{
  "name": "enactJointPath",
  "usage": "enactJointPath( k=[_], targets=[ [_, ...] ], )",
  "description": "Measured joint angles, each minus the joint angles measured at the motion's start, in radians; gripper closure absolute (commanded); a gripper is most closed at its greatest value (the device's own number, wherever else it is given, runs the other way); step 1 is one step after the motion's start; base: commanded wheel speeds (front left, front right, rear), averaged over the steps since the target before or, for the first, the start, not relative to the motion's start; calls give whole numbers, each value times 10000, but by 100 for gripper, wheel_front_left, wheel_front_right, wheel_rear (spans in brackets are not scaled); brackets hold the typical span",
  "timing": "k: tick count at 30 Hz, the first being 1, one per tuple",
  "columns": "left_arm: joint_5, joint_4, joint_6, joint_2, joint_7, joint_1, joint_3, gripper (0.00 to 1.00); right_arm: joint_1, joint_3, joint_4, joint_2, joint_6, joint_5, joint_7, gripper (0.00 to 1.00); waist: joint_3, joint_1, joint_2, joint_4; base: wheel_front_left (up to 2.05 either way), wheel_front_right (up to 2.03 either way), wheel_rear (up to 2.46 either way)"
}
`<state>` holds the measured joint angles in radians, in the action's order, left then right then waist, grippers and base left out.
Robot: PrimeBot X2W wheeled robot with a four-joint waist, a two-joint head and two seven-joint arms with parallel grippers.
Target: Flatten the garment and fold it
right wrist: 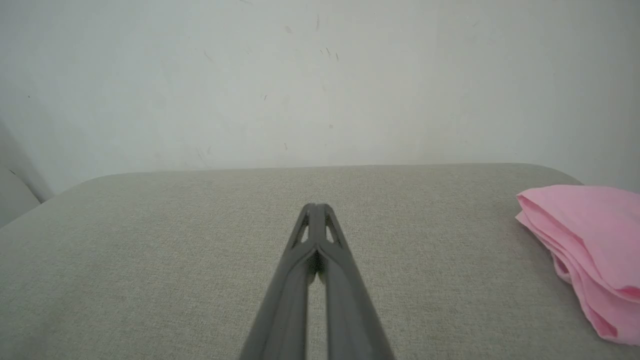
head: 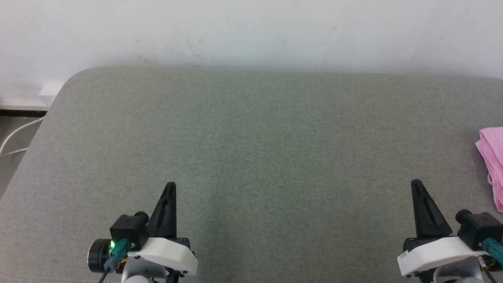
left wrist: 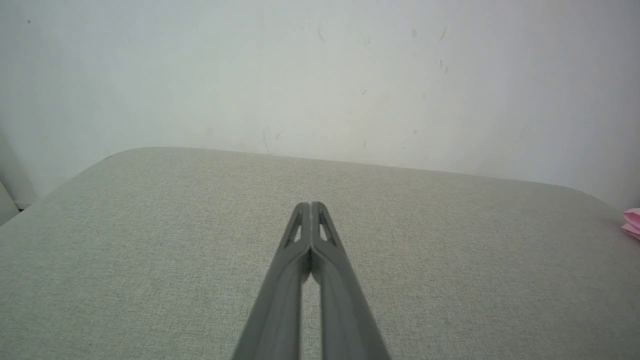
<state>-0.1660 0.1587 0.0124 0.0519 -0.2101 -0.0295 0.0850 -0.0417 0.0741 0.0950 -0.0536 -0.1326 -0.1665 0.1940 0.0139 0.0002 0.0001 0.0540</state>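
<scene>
The light pink garment (head: 493, 165) lies folded in layers at the far right edge of the grey-green cushioned surface (head: 251, 149), partly cut off by the head view's border. In the right wrist view the garment (right wrist: 595, 250) sits to the right of my right gripper (right wrist: 316, 206), apart from it. A sliver of the garment (left wrist: 632, 222) shows at the right edge of the left wrist view. My left gripper (head: 170, 185) hovers at the lower left, shut and holding nothing, tips together (left wrist: 311, 204). My right gripper (head: 415, 182) at the lower right is also shut and holding nothing.
A pale wall (head: 251, 31) rises right behind the surface's far edge. At the left, beyond the rounded corner, white cables (head: 15, 137) run over the floor by a dark skirting strip (head: 23, 113).
</scene>
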Motion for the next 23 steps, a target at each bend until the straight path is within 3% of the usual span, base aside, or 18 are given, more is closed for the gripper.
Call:
enactJointPath(
  k=[23],
  targets=[
    [362,-341,-2,0,464,24,-176,100,16,-153,-188,0,0,366,-439,100,-31,0,0,-122,0,0,0]
  ],
)
